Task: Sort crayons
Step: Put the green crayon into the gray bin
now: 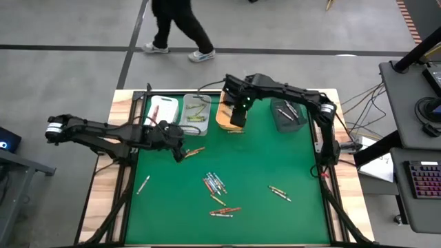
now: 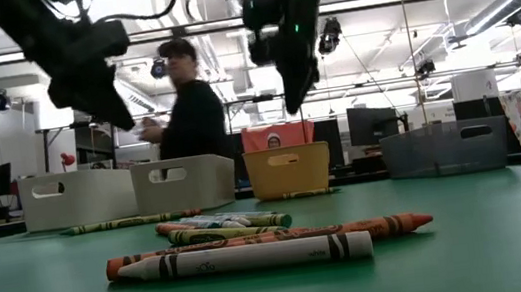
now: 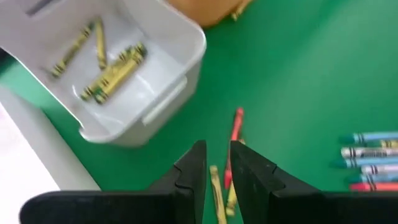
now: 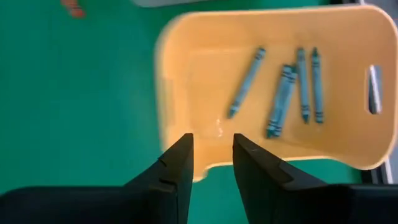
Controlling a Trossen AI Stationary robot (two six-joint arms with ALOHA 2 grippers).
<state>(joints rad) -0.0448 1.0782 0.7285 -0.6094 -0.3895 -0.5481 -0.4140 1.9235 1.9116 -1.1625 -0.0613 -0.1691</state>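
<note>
The left gripper [image 3: 216, 163] hangs over a small cluster of red and yellow crayons [image 3: 227, 168] just near of the grey bin [image 3: 163, 73]. Its fingers stand slightly apart, holding nothing, with the crayons directly below. Their long axes run roughly along the gap rather than across it. The left arm is clearly nearer them. The right gripper [image 4: 212, 155], fingers parted and empty, hovers over the orange bin [image 4: 174, 56], which holds blue crayons [image 4: 283, 93]. More crayons [image 1: 215, 184] lie scattered mid-bench.

Dark jointed arms [image 1: 103, 132] (green indicator light)
</note>
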